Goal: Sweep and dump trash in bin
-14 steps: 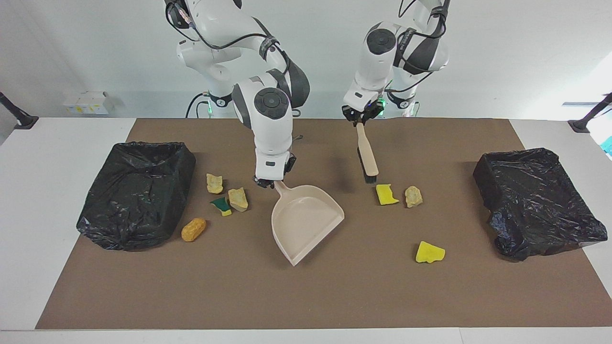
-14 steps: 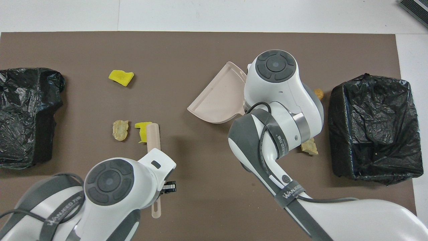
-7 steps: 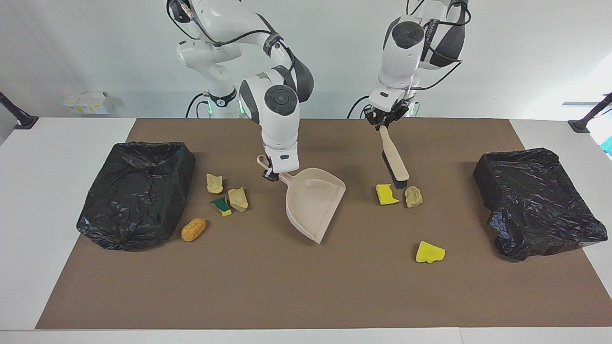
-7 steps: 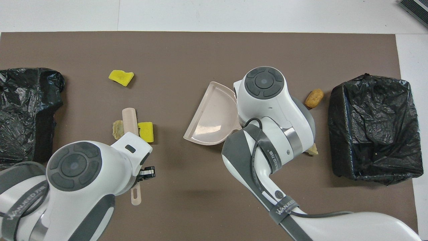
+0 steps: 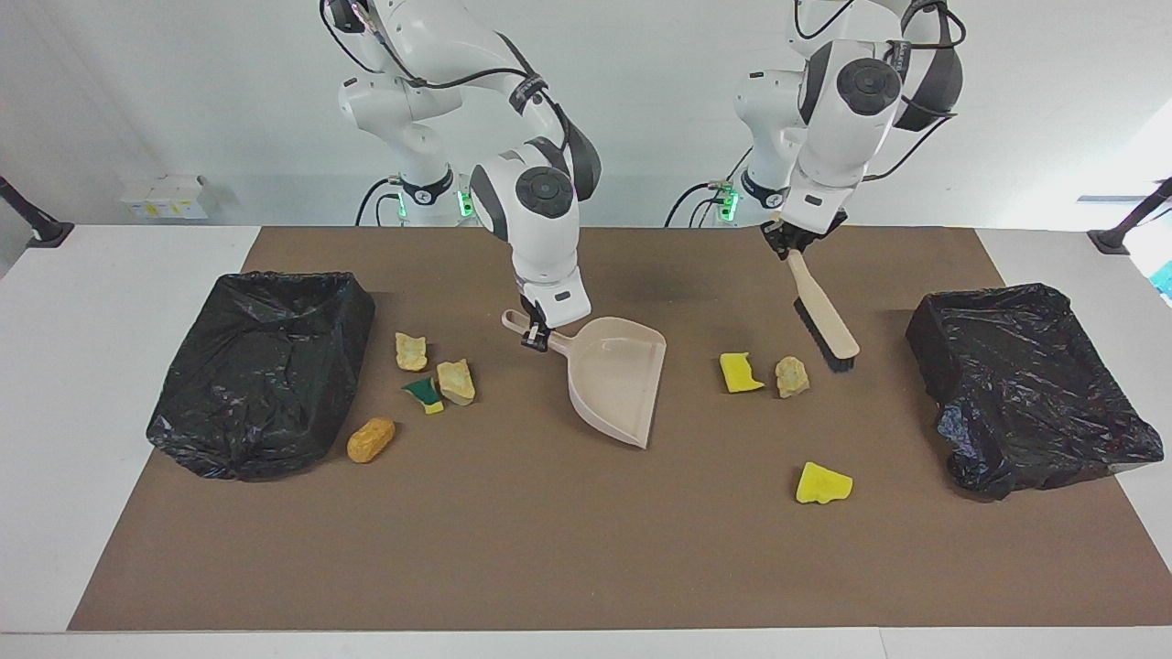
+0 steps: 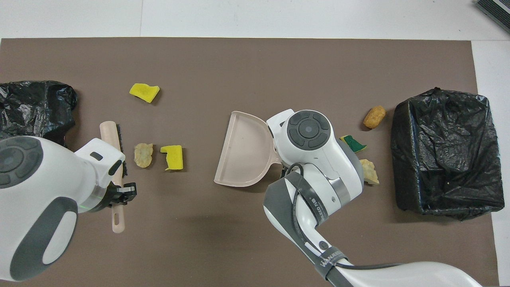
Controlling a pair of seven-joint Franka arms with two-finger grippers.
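My right gripper [image 5: 536, 336] is shut on the handle of the beige dustpan [image 5: 618, 384], which tilts with its wide mouth toward the left arm's end; it also shows in the overhead view [image 6: 243, 153]. My left gripper [image 5: 793, 240] is shut on the handle of the brush [image 5: 824, 320], whose bristles hang beside a beige chunk [image 5: 791, 375] and a yellow sponge bit [image 5: 740, 372]. Another yellow bit [image 5: 823, 483] lies farther from the robots. Two beige chunks [image 5: 411, 351] [image 5: 455, 381], a green-and-yellow bit [image 5: 423, 394] and an orange-brown lump [image 5: 371, 439] lie beside the dustpan, toward the right arm's end.
A bin lined with a black bag [image 5: 265, 366] stands at the right arm's end of the brown mat [image 5: 586, 549]. A second black-lined bin [image 5: 1025, 384] stands at the left arm's end, close to the brush head.
The left arm has swung the brush over the two scraps toward its own end of the table. The right gripper has turned the dustpan so its mouth faces those scraps.
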